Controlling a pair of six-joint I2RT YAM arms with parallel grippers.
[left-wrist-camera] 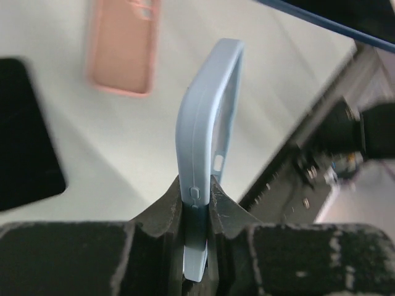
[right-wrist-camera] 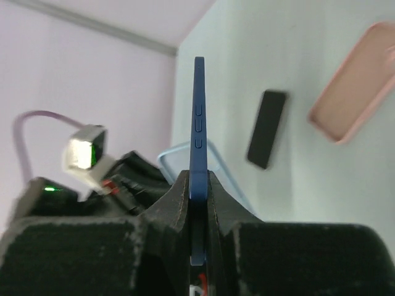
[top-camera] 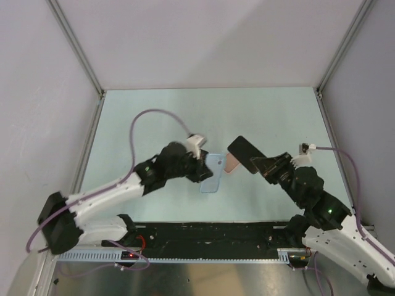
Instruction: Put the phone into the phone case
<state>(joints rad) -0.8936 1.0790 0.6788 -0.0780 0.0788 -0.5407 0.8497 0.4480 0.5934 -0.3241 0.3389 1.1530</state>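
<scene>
My right gripper [top-camera: 263, 164] [right-wrist-camera: 197, 179] is shut on the phone [top-camera: 242, 152] [right-wrist-camera: 199, 117]. The phone has a black face and a dark blue edge with side buttons, and I hold it off the table. My left gripper [top-camera: 202, 165] [left-wrist-camera: 196, 185] is shut on the end of a hollow light blue phone case [top-camera: 213, 176] [left-wrist-camera: 200, 117], lifted just left of the phone. A salmon-pink phone case [top-camera: 231, 164] [left-wrist-camera: 121, 49] [right-wrist-camera: 353, 83] lies open side up on the table between the grippers, partly under the phone in the top view.
An all-black slab [left-wrist-camera: 24, 142] [right-wrist-camera: 266, 128] lies flat on the table near the pink case; it does not show in the top view. A black rail [top-camera: 203, 234] runs along the near edge. Grey walls enclose the pale green table [top-camera: 154, 117].
</scene>
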